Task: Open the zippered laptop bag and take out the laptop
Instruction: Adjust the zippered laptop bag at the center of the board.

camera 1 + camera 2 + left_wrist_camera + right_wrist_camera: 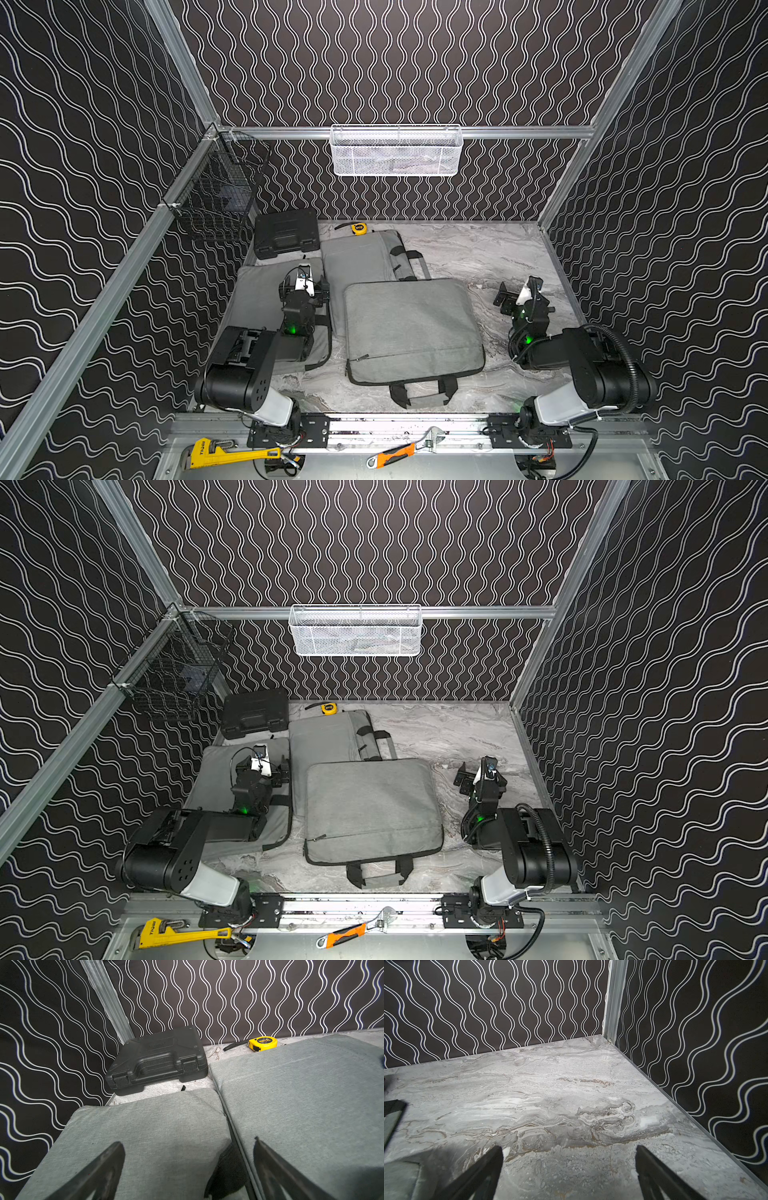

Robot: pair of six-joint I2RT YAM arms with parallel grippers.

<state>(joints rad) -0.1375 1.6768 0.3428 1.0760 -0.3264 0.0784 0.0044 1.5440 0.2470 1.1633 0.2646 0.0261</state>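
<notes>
Grey laptop bag (411, 328), zipped, flat at table centre, handle toward 6 o'clock. Left gripper (188, 1145) at its 9 o'clock above a second bag (257, 299), right gripper (569, 1149) at 3 o'clock: both spread, empty. Unzipping not begun; the next move likely calls for pinching the zip slider.

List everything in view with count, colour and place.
front bag: one, grey, table centre
rear bag: one, grey, behind it
left bag: one, grey, table's left side
case: one, black, back-left corner
tape measure: one, yellow, by back wall
white basket: one, back rail
black basket: one, left rail
pipe wrench: one, yellow, front ledge
adjustable wrench: one, orange-handled, front ledge
table: one, grey marble
left gripper: one, black, open, over left bag
right gripper: one, black, open, over bare table
</notes>
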